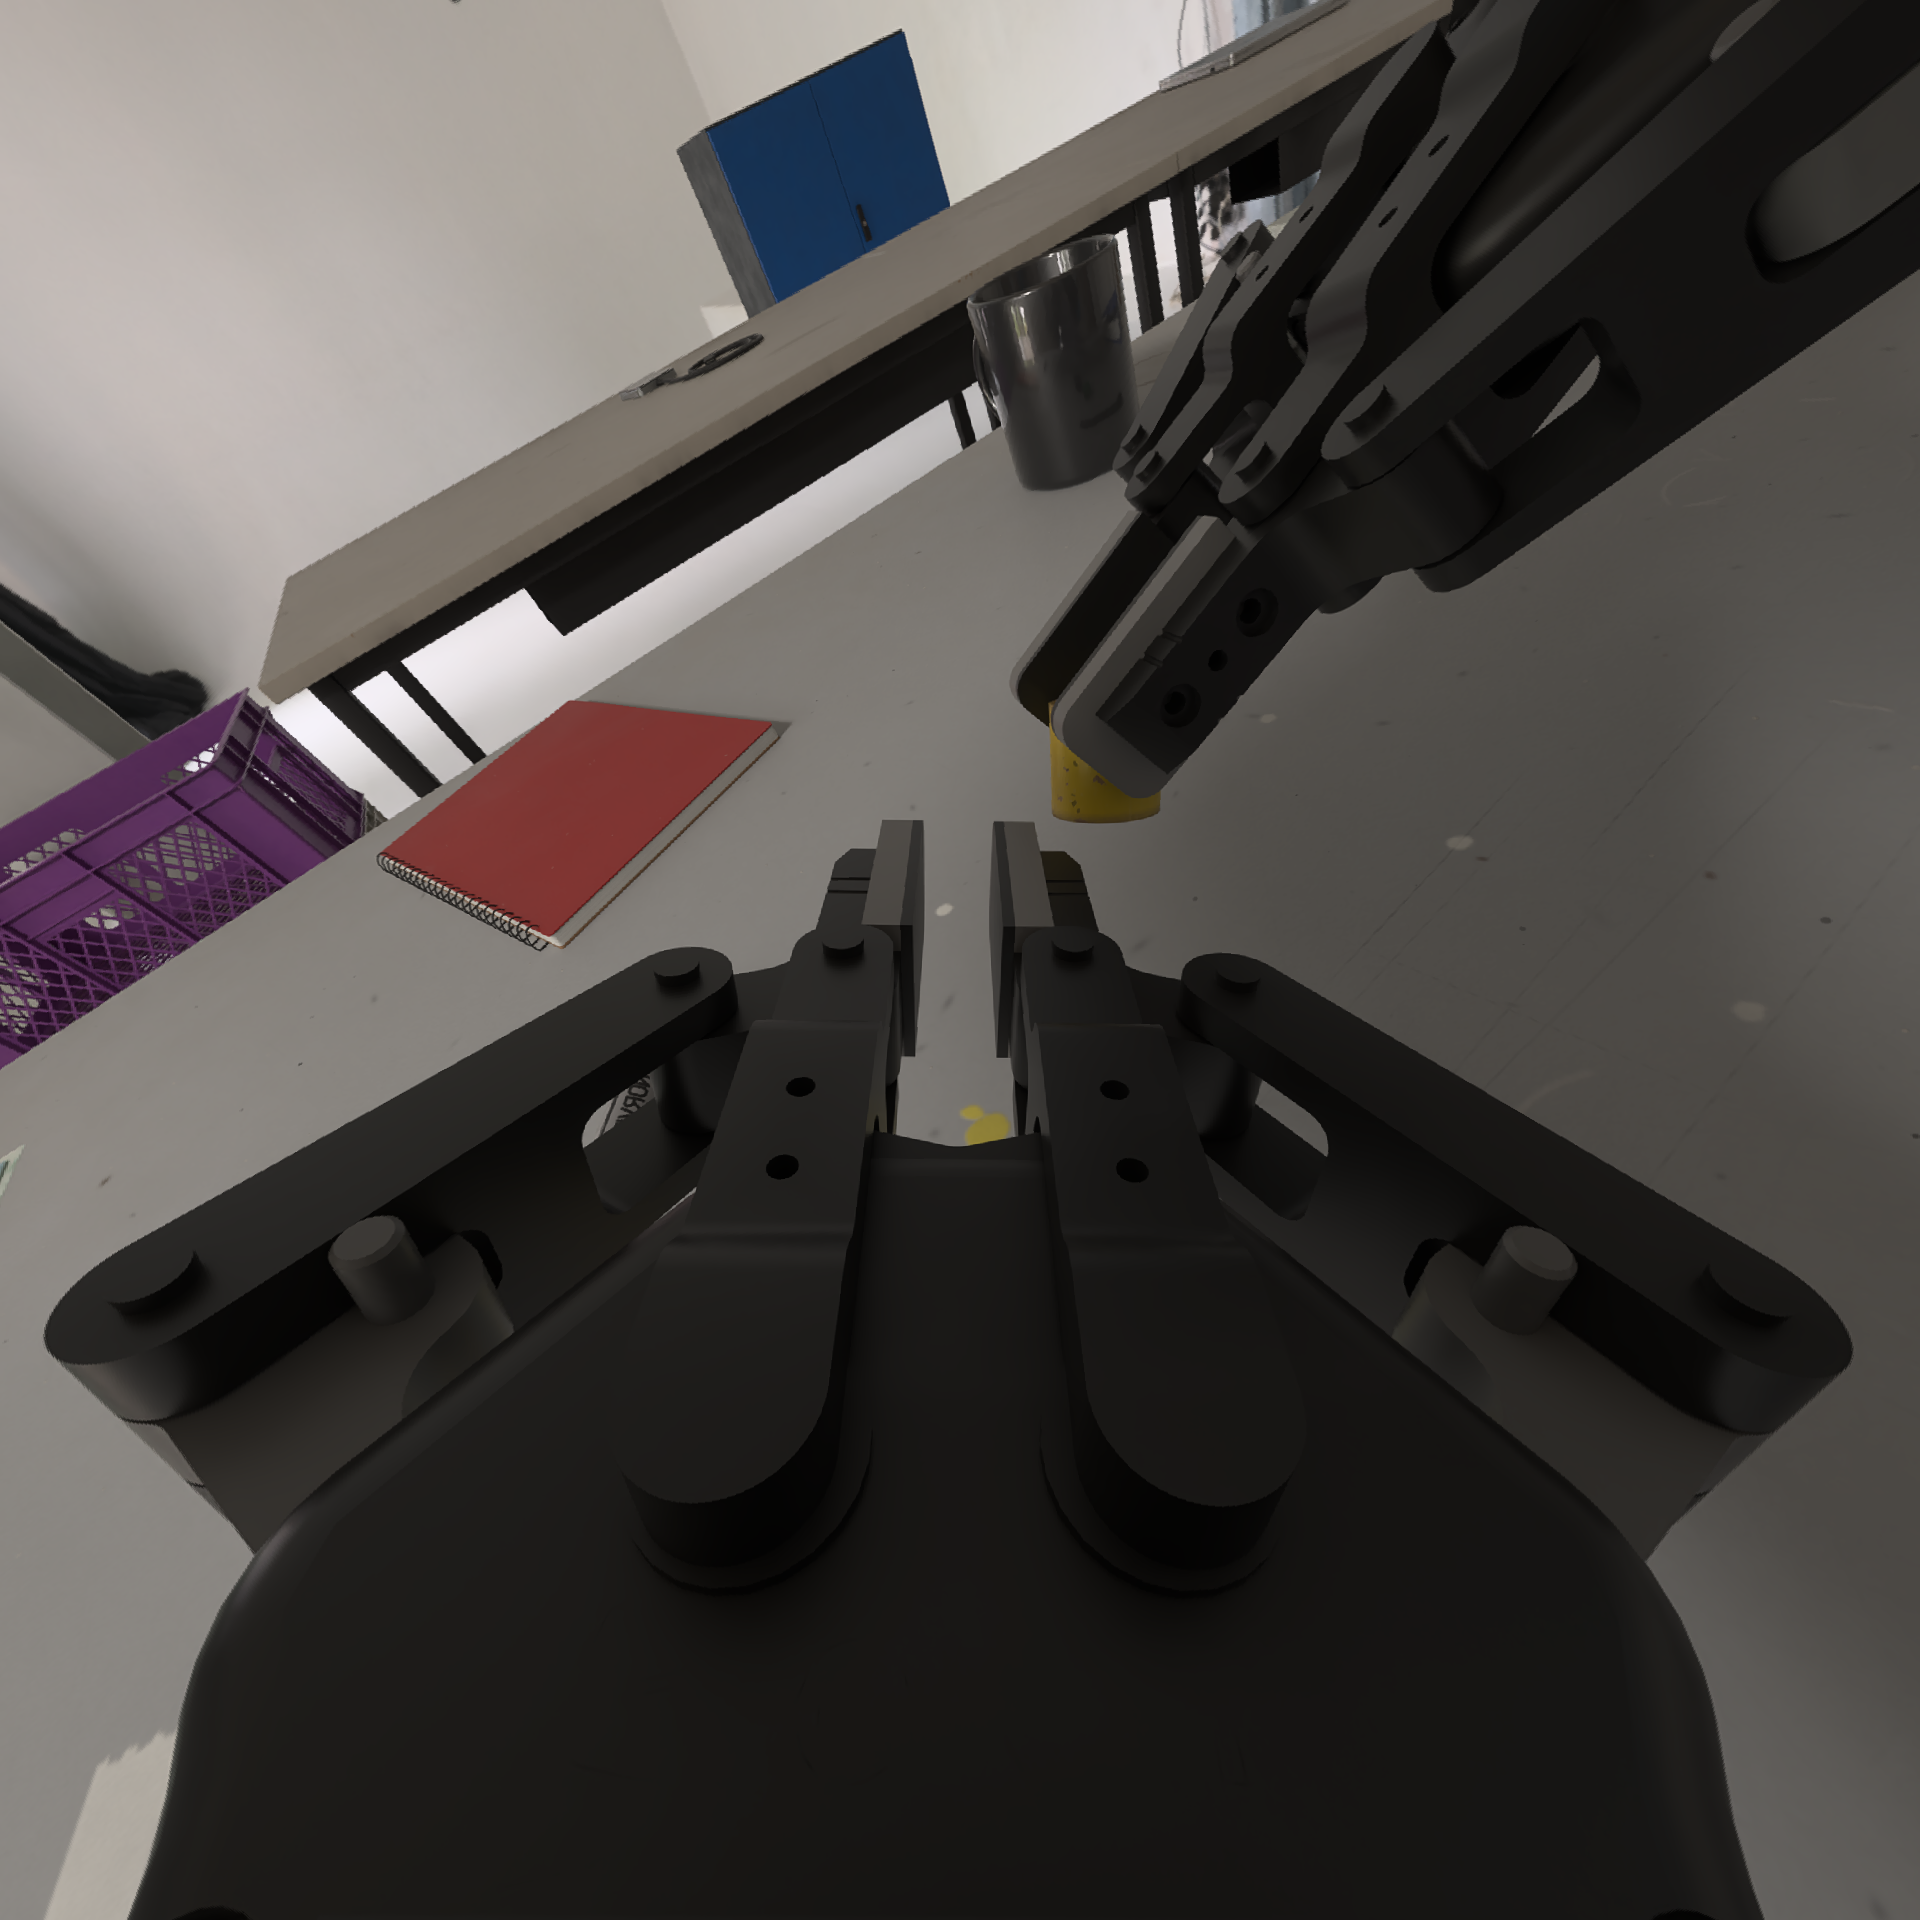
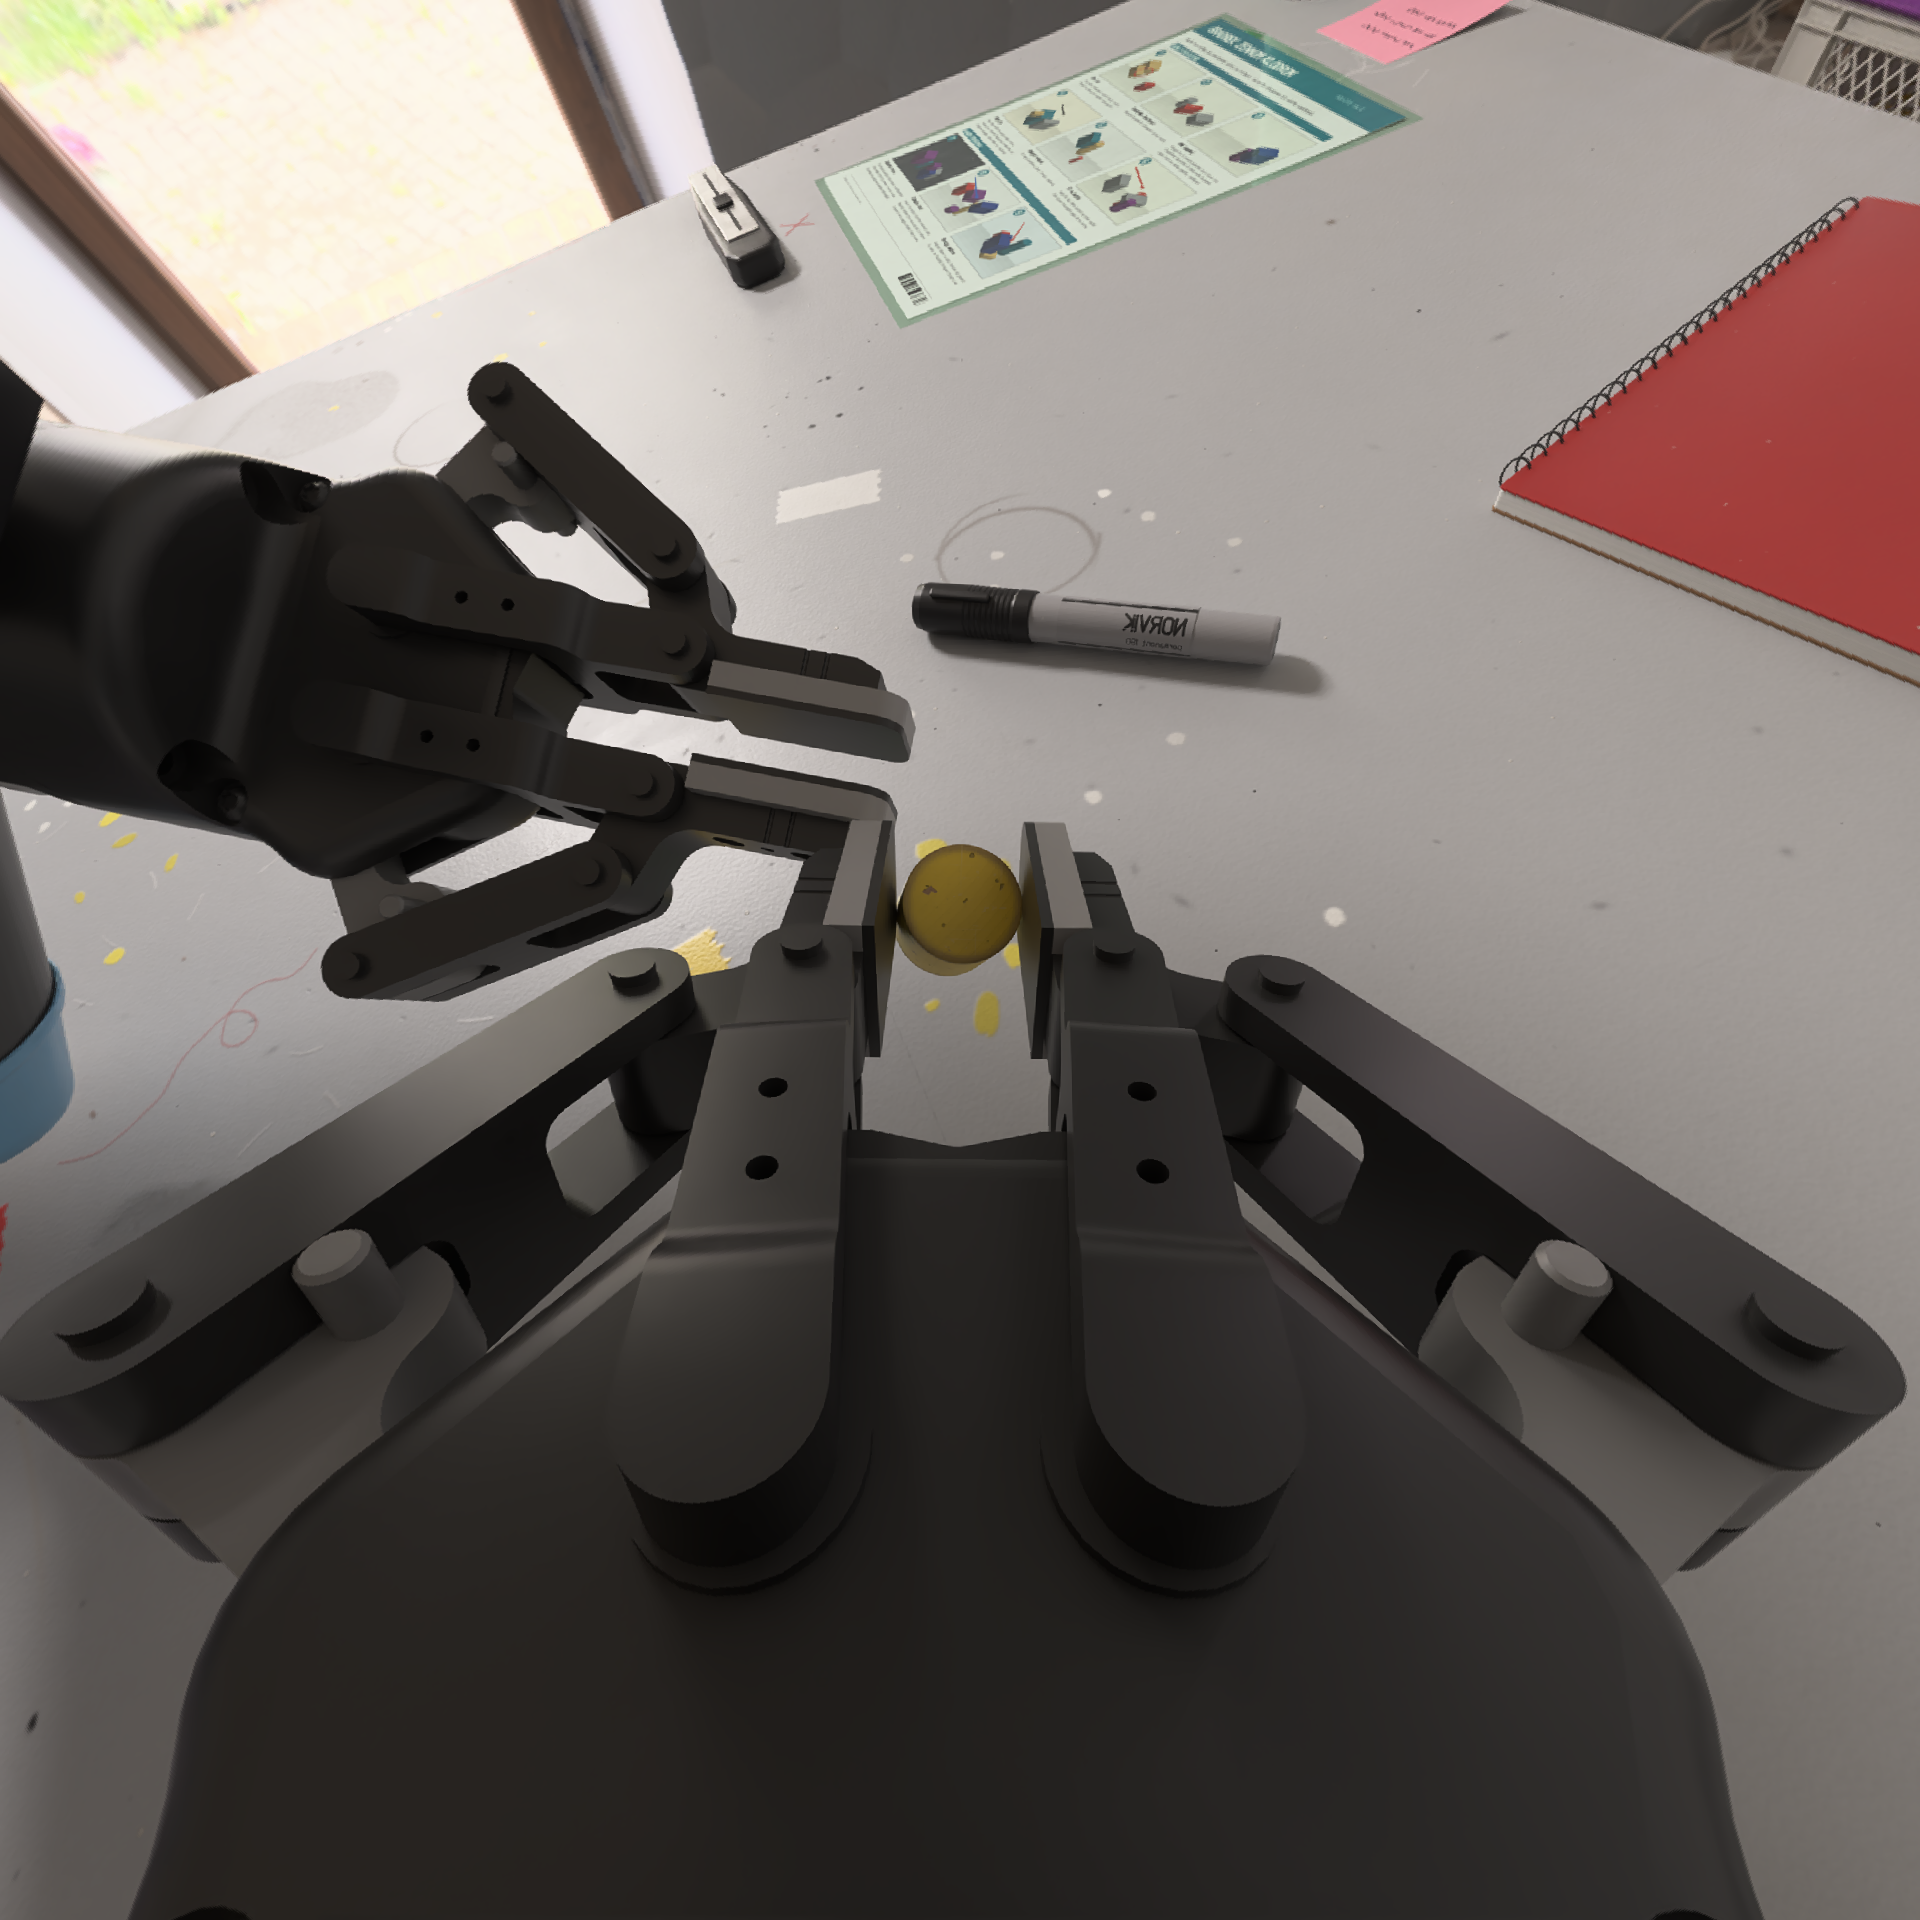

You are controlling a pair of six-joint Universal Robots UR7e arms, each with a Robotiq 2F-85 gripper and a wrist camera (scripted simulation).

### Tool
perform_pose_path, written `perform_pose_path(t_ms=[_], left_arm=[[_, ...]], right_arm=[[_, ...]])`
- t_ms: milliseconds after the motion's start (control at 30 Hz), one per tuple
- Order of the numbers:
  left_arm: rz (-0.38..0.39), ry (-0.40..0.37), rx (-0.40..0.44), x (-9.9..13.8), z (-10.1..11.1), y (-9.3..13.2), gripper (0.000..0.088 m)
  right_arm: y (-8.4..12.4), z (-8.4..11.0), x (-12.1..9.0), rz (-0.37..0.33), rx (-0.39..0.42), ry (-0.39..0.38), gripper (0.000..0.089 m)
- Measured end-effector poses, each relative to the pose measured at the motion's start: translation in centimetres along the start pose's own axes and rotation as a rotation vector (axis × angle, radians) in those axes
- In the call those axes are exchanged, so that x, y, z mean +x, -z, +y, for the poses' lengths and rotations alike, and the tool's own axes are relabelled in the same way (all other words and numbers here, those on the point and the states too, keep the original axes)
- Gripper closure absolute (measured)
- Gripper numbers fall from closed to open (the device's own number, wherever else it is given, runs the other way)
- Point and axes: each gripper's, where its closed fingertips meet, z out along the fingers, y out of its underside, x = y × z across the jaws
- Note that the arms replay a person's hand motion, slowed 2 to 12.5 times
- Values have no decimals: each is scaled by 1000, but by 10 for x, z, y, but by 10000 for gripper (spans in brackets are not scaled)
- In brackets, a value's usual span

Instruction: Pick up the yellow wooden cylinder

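Your grey worktop [image 2: 1455,831] fills both views, its surface flecked with white and yellow paint spots and faint pencilled circles. Beyond its far edge in the left wrist view you see white walls, a long beige-grey table [image 1: 644,468] on dark legs, a blue cabinet [image 1: 831,156] and a purple crate [image 1: 135,862] off to the side. In the right wrist view a window [image 2: 260,156] with a brown frame lies past the worktop's corner.

On the worktop you have a red spiral notebook [image 1: 582,810] lying flat, a printed instruction sheet [image 2: 1101,156] near the far edge with a pink note [image 2: 1403,21] beyond it, a metal mug [image 1: 1060,364] standing upright, a black-capped marker [image 2: 1091,623] lying on its side, and a small dark stapler-like block [image 2: 743,229] beside the sheet.

Your right hand [image 2: 958,883] reaches down from above and its two fingers [image 2: 1049,883] are closed on the yellow wooden cylinder [image 2: 958,904], one pad against each side of it. In the left wrist view the cylinder [image 1: 1101,790] stands upright with its base on or just at the worktop; you cannot tell whether it has left the surface.

Your left hand [image 1: 956,862] hangs low over the worktop, just beside the cylinder and apart from it. Its fingers [image 1: 899,873] are nearly together with only a narrow gap, and they hold nothing. One fingertip sits close to the right hand's left finger; whether they touch is unclear.
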Motion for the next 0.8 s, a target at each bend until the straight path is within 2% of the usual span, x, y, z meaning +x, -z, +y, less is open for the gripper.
perform_pose_path(t_ms=[800], left_arm=[[-1, 5, -3, -1, 1, -1, 765]], right_arm=[[1, -1, -2, -10, 14, -3, 678]])
